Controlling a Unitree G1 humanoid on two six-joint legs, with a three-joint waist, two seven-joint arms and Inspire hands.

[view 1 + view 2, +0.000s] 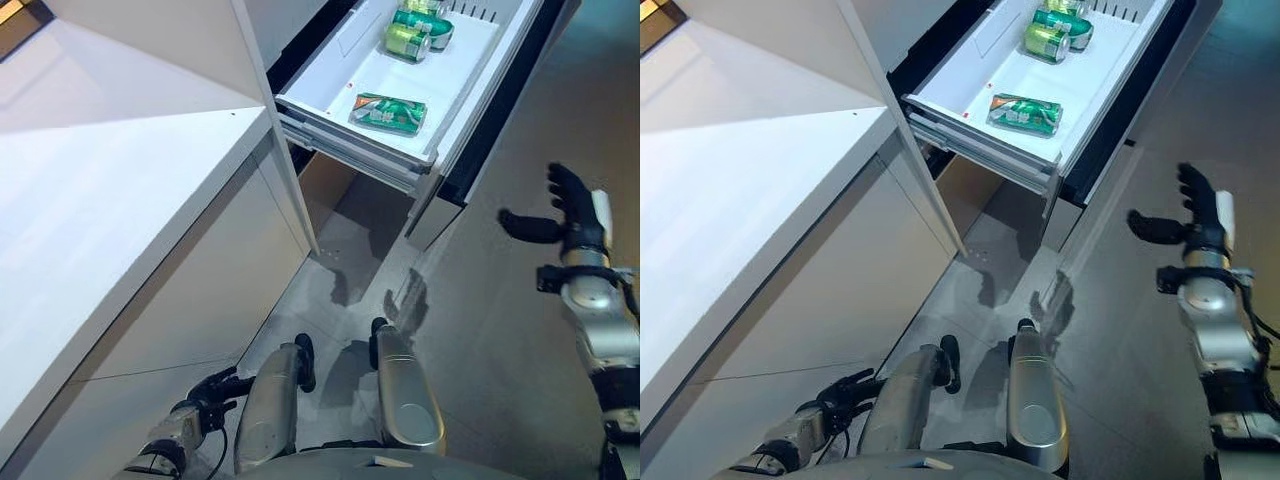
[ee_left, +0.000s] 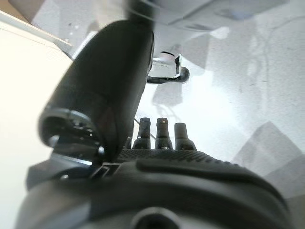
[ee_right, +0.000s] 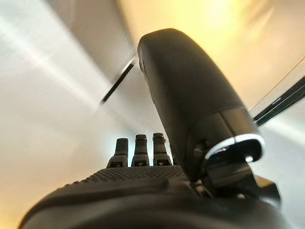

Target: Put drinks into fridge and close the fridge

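The white fridge drawer (image 1: 330,95) stands pulled out at the top of both eye views. Four green drink cans lie in it: one (image 1: 388,113) near the front, three (image 1: 408,41) (image 1: 424,24) further back. My right hand (image 1: 574,213) hangs open to the right of the drawer, below its front corner, fingers straight and thumb spread, holding nothing. My left hand (image 1: 205,398) is low at the bottom left, beside the cabinet, fingers relaxed and empty. Neither hand touches the drawer.
A white counter (image 1: 110,190) with a cabinet below fills the left side. Its corner post (image 1: 295,180) stands next to the drawer's left edge. Grey floor (image 1: 500,320) lies under and right of the drawer.
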